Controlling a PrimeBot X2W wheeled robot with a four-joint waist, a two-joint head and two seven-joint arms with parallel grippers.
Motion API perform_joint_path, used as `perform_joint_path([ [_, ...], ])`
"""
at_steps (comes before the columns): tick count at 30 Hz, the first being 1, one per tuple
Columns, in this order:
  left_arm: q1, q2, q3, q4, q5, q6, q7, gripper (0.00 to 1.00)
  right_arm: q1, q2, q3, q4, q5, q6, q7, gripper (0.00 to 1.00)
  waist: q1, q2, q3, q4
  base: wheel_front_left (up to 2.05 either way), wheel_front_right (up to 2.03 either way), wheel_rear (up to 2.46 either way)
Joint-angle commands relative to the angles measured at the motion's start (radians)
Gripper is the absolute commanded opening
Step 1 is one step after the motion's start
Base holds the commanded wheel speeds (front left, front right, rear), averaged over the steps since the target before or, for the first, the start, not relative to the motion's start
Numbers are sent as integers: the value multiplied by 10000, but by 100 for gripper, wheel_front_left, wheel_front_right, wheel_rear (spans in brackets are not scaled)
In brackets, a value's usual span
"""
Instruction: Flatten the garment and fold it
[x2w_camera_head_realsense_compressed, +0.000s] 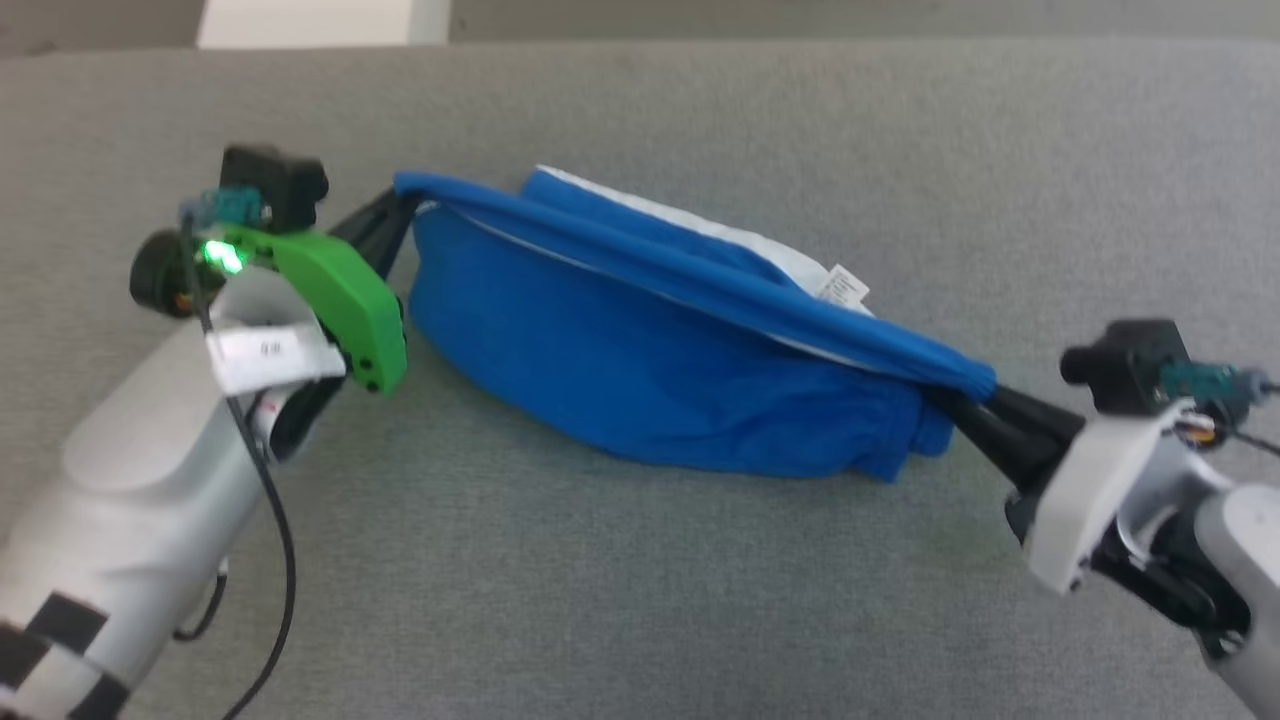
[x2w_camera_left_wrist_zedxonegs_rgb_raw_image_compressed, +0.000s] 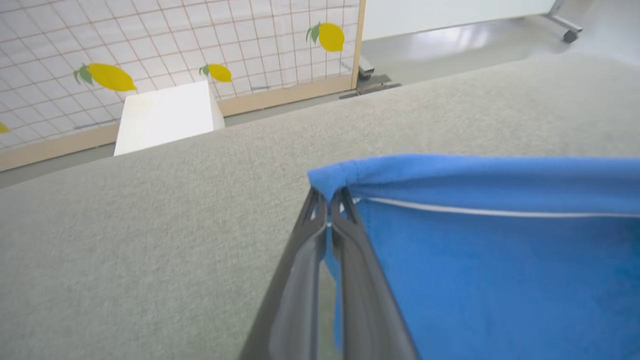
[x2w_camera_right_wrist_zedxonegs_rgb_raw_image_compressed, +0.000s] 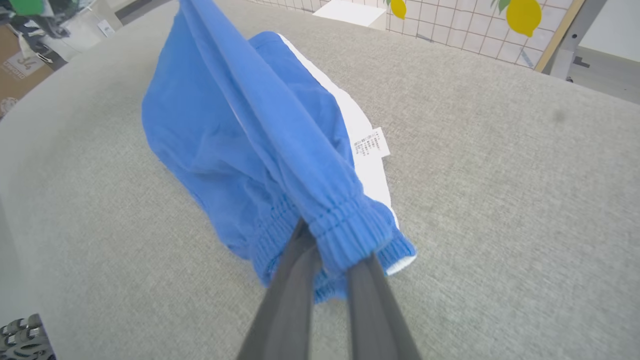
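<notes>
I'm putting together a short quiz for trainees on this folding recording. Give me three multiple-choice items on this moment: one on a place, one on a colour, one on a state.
1. Where does the white label sit on the shorts?
A. toward the end held by the right gripper
B. at the opposite end
C. hidden underneath

2. What colour is the cover on the left arm's wrist?
A. red
B. green
C. yellow

3. How do the left gripper and the right gripper stand?
A. both open above the shorts
B. both shut on the shorts' edge
C. one shut, one open

Answers:
1 A, the label lies near the right-hand end in the head view.
2 B, it is bright green.
3 B, each wrist view shows fingers pinching blue fabric.
</notes>
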Motion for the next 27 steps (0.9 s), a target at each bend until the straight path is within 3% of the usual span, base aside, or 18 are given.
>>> perform_joint_path([
  [1,-356,-59,11,382,184,-85,12,0,-311,151,8,192,-38,-17,102,0,-1,-1,863,-462,0,0,0],
  [8,-1403,-737,-187,2569,339,-479,-70,0,-1593,819,505,1354,-175,-17,594,0,-1,-1,1698,-677,0,0,0],
  [17,-1613,-1467,-663,4102,262,-808,-762,0,-1835,762,865,1975,-233,-17,255,0,-1,-1,1662,-616,0,0,0],
  [18,-1574,-1491,-734,4221,245,-819,-871,28,-1827,729,909,1940,-241,-17,206,3,-1,-1,1537,-617,0,0,0],
  [19,-1567,-1491,-795,4269,274,-825,-1051,100,-1824,683,946,1882,-269,-17,175,42,-1,-1,1433,-615,0,0,0],
  [20,-1531,-1488,-855,4305,299,-830,-1320,100,-1805,613,995,1787,-296,-17,173,100,-1,-1,1260,-606,0,0,0],
  [27,-1029,-1052,-794,3751,684,-768,-2180,100,-1381,-285,629,724,-392,-17,446,100,-1,-1,-227,-370,0,0,0],
])
